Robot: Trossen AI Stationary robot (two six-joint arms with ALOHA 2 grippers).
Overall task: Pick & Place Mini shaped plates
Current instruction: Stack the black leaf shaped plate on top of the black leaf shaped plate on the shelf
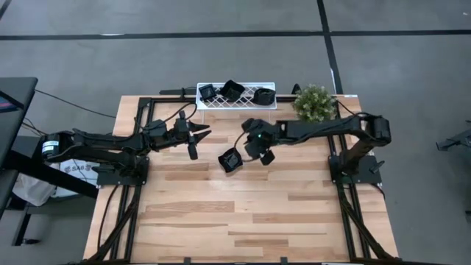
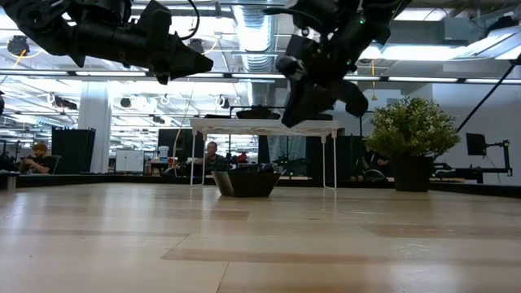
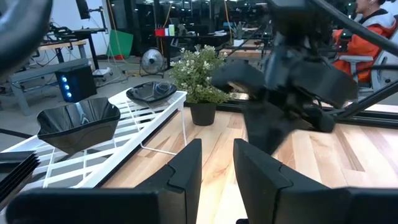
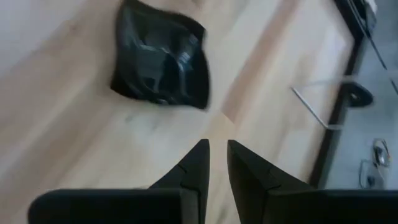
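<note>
I see one mini shaped plate [image 1: 231, 159] lying on the tabletop [image 1: 257, 213], several more on the white rack [image 1: 237, 103]; my right tool [image 1: 263, 152] hovers beside it, fingers nearly closed, empty; my left tool [image 1: 196, 138] waits raised, slightly parted, empty.

Small black plates: several on the white rack [image 1: 235, 96] — a stack at its left end [image 1: 207, 92], one in the middle [image 1: 233, 90], one at its right end [image 1: 263, 96] — and one on the wooden table [image 1: 231, 159]. Racks, one; potted plants [image 1: 314, 101], one; wooden tables [image 1: 243, 221], one. Robot arms, two, each with one gripper: left gripper [image 1: 197, 142], right gripper [image 1: 259, 156].
</note>
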